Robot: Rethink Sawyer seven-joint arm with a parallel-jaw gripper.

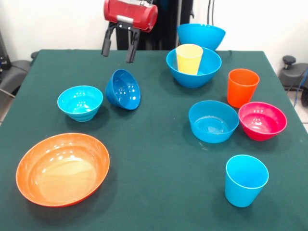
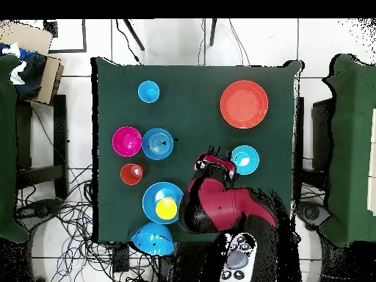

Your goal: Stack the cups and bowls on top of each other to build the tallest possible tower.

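Glossy plastic throughout: these cups and bowls look light, stiff and slick, so a pinch over a rim wall seems safer than any grasp round a curved belly.

Take the small dark blue bowl (image 1: 123, 89) as the landmark. It lies tipped on its side, mouth turned toward the front camera. The gripper (image 1: 119, 49) hangs just above and behind it with its two black fingers spread and nothing between them. A cyan bowl (image 1: 80, 102) sits upright just beside the landmark, and the wide orange bowl (image 1: 63, 169) lies nearer the front camera than both.

On the landmark's other side, the yellow cup (image 1: 188, 58) stands inside a large blue bowl (image 1: 194, 67), with a second large blue bowl (image 1: 201, 36) behind at the table's far edge. Farther that way are the orange cup (image 1: 242, 87), the medium light blue bowl (image 1: 213, 121), the magenta-red bowl (image 1: 262, 120) and the light blue cup (image 1: 246, 180), all upright, the two bowls touching.

The dark green tablecloth (image 1: 159, 159) looks soft and matte, probably offering some grip under sliding bases. Overhead, pale floor tiles (image 2: 176, 40) and loose cables (image 2: 62, 213) surround the table.
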